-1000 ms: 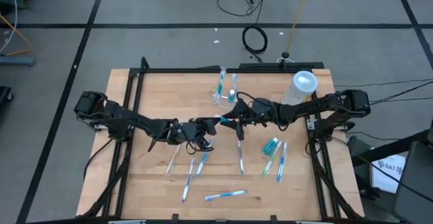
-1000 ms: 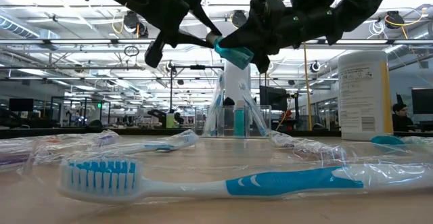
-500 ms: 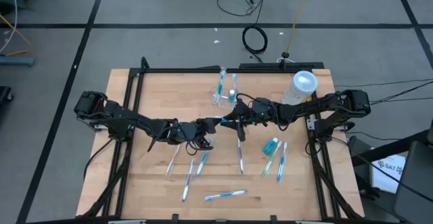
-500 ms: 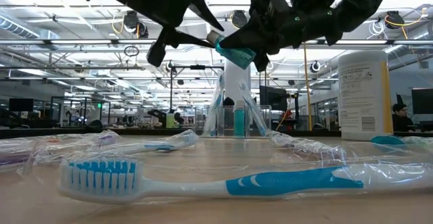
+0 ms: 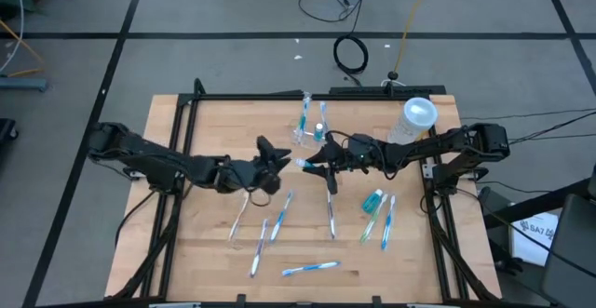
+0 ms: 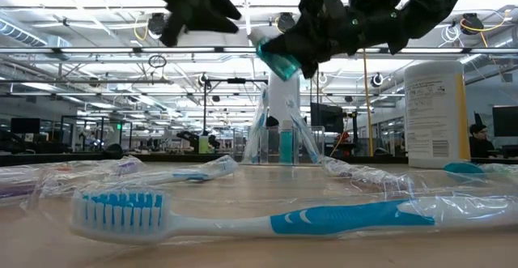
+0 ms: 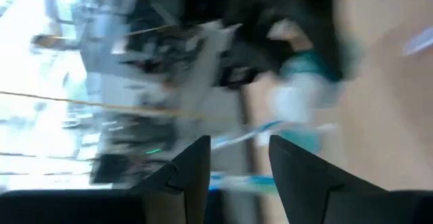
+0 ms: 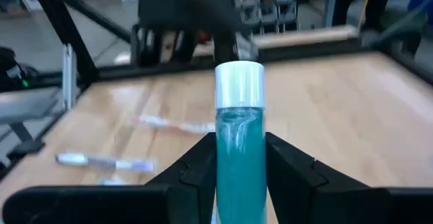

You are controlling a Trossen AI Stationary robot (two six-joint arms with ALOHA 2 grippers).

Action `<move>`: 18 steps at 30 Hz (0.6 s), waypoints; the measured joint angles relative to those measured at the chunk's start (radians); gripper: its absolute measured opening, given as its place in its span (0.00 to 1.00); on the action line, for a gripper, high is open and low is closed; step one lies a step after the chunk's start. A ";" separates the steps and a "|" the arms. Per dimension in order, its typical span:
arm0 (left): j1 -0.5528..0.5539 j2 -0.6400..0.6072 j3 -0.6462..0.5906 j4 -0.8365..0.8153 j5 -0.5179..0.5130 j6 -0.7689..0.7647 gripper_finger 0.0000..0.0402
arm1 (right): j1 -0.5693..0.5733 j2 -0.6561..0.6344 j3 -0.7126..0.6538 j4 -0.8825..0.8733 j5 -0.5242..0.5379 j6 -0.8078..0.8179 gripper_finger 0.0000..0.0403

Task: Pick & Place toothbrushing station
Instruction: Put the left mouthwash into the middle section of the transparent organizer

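The toothbrushing station [image 5: 307, 127] is a small clear holder with blue brushes upright in it, standing at the table's far middle; it also shows in the low view [image 6: 283, 134]. My right gripper [image 5: 318, 167] is just in front of it, above the table, shut on a small see-through bottle [image 8: 238, 156] of teal liquid with a white cap. My left gripper [image 5: 270, 155] is open and empty, left of the bottle and apart from it; the left wrist view shows the gap between its fingers [image 7: 240, 173]. My right gripper pinches the bottle's teal body [image 8: 238, 173] between its two fingers [image 8: 203, 166], below the cap. The fingers come about level from the table's right and lie along the bottle. The capped end [image 5: 302, 164] sticks out toward the table's left. The bottle is lifted clear of the table, slightly tilted [image 6: 279, 60].
Several wrapped toothbrushes lie on the wood in front of the grippers [image 5: 331, 215] [image 5: 277, 213] [image 5: 312, 268] [image 5: 386, 220], one close to the low camera [image 6: 243, 215]. A teal item [image 5: 372, 200] lies at the right. A whitish cylinder [image 5: 416, 117] stands at the far right.
My left gripper has drawn away from the bottle's capped end, going up and toward the table's left and far edge. My right gripper and the bottle have stayed in place.
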 joint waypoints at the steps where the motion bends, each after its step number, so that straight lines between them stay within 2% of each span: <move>1: 0.002 -0.028 0.000 -0.037 0.038 -0.062 0.38 | 0.000 -0.001 0.000 0.015 0.000 -0.010 0.25; 6: 0.059 -0.167 0.000 -0.212 0.249 -0.393 0.38 | 0.000 0.000 0.000 0.118 0.000 -0.063 0.25; 10: 0.143 -0.204 -0.015 -0.242 0.579 -0.587 0.38 | 0.000 -0.001 0.000 0.252 0.001 -0.084 0.25; 12: 0.176 -0.202 -0.043 -0.179 0.715 -0.600 0.38 | 0.006 -0.001 0.000 0.316 0.001 -0.084 0.25; 14: 0.202 -0.179 -0.075 -0.029 0.800 -0.608 0.38 | 0.014 -0.001 0.001 0.351 0.002 -0.089 0.25; 18: 0.237 -0.107 -0.136 0.241 0.830 -0.686 0.38 | 0.026 -0.001 0.001 0.373 0.000 -0.094 0.25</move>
